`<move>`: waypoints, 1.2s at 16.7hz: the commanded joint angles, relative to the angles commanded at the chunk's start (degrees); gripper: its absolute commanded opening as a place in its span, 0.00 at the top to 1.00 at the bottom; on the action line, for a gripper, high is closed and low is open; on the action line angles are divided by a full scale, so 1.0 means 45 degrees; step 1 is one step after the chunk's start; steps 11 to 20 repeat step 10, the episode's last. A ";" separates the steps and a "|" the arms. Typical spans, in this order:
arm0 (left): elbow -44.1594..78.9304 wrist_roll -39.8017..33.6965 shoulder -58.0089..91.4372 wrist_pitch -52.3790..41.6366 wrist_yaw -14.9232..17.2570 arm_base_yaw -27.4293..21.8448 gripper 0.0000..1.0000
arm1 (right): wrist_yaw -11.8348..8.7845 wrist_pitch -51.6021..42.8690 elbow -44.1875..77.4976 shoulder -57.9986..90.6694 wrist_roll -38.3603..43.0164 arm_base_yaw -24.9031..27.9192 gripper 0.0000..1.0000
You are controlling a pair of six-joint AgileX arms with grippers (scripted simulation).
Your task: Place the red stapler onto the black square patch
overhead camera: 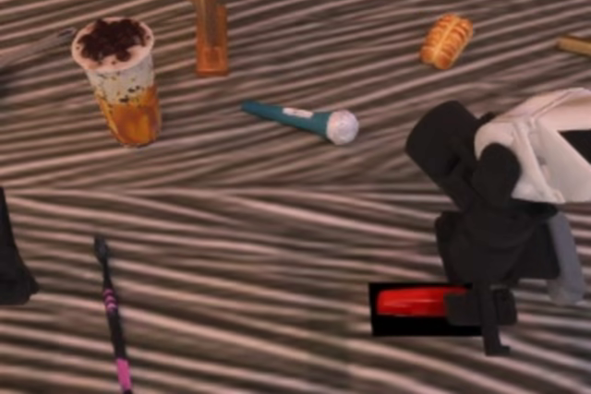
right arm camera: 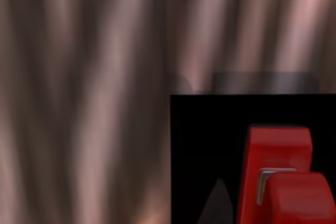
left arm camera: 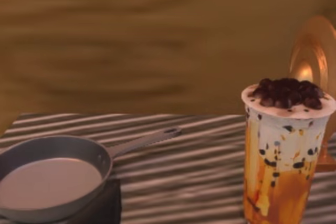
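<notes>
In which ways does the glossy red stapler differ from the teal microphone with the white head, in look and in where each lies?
The glossy red stapler is one bright colour; the teal microphone with the white head has two colours. The stapler lies on the matte black square patch, near the table's right front; the microphone lies on the bare striped tabletop, near the middle. The right hand is over the stapler's end; nothing is near the microphone. Both are elongated and lie flat.

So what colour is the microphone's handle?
Teal, with a white-grey head; the microphone shows best in the top view.
</notes>
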 joint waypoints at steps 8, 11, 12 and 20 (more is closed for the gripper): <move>0.0000 0.0000 0.0000 0.0000 0.0000 0.0000 0.00 | 0.0000 0.0000 0.0000 0.0000 0.0000 0.0000 0.00; 0.0000 0.0000 0.0000 0.0000 0.0000 0.0000 0.00 | 0.0000 0.0000 0.0000 0.0000 0.0000 0.0000 0.00; 0.0000 0.0000 0.0000 0.0000 0.0000 0.0000 0.00 | 0.0000 0.0000 0.0000 0.0000 0.0000 0.0000 0.00; 0.0000 0.0000 0.0000 0.0000 0.0000 0.0000 0.00 | 0.0000 0.0000 0.0000 0.0000 0.0000 0.0000 0.00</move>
